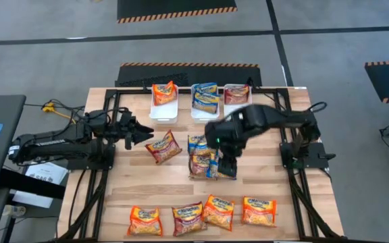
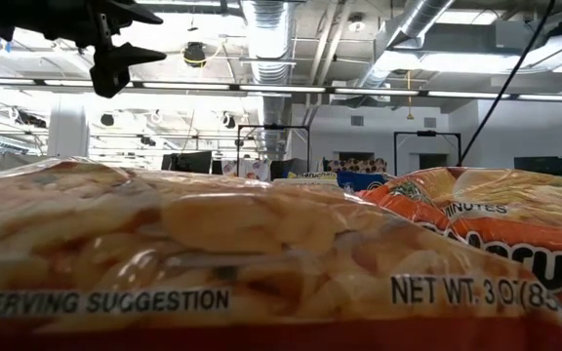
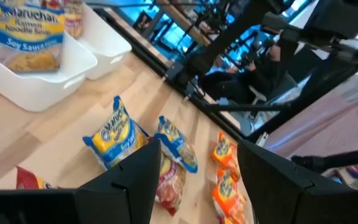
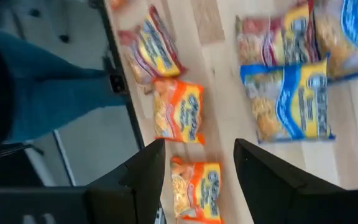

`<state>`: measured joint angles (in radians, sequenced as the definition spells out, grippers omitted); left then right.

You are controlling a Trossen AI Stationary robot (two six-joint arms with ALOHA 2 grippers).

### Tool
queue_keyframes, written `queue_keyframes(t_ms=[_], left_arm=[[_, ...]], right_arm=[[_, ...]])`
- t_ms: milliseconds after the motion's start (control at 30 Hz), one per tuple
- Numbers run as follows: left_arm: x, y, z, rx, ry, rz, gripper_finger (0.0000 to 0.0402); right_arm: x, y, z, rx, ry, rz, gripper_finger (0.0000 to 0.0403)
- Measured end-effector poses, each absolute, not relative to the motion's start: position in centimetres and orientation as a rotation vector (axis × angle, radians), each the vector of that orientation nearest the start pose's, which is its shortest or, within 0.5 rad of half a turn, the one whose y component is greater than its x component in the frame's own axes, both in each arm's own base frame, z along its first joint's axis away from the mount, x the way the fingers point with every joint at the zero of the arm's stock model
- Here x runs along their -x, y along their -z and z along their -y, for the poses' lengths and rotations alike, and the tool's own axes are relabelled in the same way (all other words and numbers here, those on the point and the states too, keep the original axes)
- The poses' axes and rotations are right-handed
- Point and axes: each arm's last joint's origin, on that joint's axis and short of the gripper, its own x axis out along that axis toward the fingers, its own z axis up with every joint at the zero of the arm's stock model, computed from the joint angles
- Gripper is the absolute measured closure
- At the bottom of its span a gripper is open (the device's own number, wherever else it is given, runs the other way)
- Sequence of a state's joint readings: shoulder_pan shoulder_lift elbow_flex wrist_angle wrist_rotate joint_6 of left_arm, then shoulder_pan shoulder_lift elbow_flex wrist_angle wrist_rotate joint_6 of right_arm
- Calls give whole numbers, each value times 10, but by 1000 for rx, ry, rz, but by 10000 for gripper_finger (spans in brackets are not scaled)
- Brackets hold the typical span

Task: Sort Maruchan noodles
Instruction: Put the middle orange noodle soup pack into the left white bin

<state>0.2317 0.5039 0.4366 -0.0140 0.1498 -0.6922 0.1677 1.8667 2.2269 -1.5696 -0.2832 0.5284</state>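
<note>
Left gripper (image 1: 148, 133): hangs over the counter's left middle, pointing toward the centre; fingers (image 3: 135, 180) stand wide with nothing between them.
Right gripper (image 1: 227, 165): over the middle cluster of packets, aimed down; fingers (image 4: 145, 174) wide, holding nothing.
Counter (image 1: 113, 196): pale wood planks inside a black frame.
Bins: three white bins in a row along the far edge.
Left bin (image 1: 163, 108): holds an orange packet (image 1: 163, 92).
Middle bin (image 1: 205, 111): holds blue packets (image 1: 206, 98).
Right bin (image 1: 236, 101): holds a dark red packet (image 1: 236, 93), partly hidden by the right arm.
Loose red packet (image 1: 163, 146): lies alone just beside the left gripper, between it and the middle cluster.
Middle cluster (image 1: 203, 162): blue and red packets lying close together and overlapping under the right gripper; the right wrist view shows a blue one (image 4: 288, 99) flat on the wood beside a red one (image 4: 257, 40).
Near row: four packets along the near edge, the middle two touching: orange (image 1: 144, 221), dark red (image 1: 189, 218), orange (image 1: 219, 211), orange (image 1: 258, 210).
Low view: lower half filled by packets' fronts close to the lens; a gripper shows high at the top left.
</note>
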Motion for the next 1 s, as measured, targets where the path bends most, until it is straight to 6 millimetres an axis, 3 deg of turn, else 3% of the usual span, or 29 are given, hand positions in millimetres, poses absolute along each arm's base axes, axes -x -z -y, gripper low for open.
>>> queue_keyframes(t_ms=[333, 567, 767, 1000], left_arm=[[-130, -261, -25, 730, -90, -116, 203], [-129, -256, -25, 755, -109, -165, 203], [-129, -256, -25, 756, -120, -161, 203], [-129, -256, -25, 766, -126, -158, 203]], right_arm=[[-320, -337, -117, -453, 73, -1599, 194], [-316, -286, -140, -447, 1, -1699, 218], [-300, -258, -138, -393, -2, -1796, 240], [-261, -263, -107, -444, 10, -1758, 244]])
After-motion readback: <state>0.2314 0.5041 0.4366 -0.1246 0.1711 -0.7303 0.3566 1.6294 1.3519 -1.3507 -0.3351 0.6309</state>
